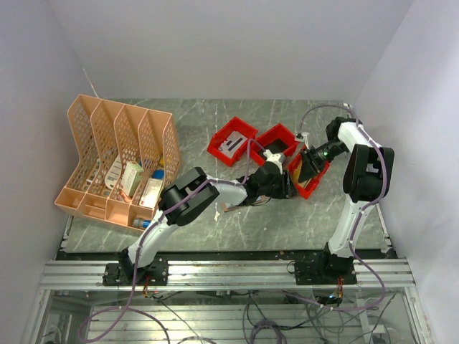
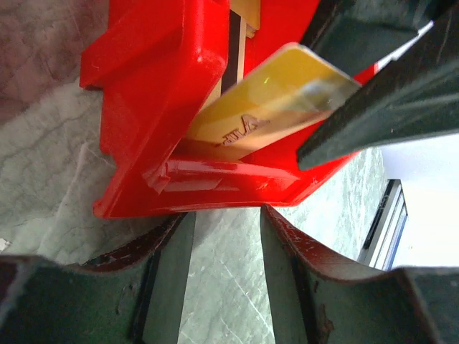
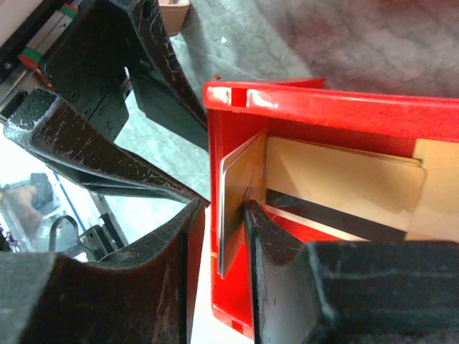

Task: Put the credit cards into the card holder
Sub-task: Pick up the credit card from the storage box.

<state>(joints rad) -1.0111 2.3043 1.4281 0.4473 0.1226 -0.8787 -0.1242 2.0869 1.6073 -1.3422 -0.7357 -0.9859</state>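
Right hand straddles a credit card (grip unclear) inside red bin; left hand close beside the bin, empty.

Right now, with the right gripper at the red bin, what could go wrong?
1. The right gripper straddles the wall of the red bin together with the upright card, so a lift may drag the bin along.
2. The left gripper stands open close beside the bin; the arms might collide.

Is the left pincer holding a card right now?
No, the left pincer gapes, with only bare table showing between its fingers.
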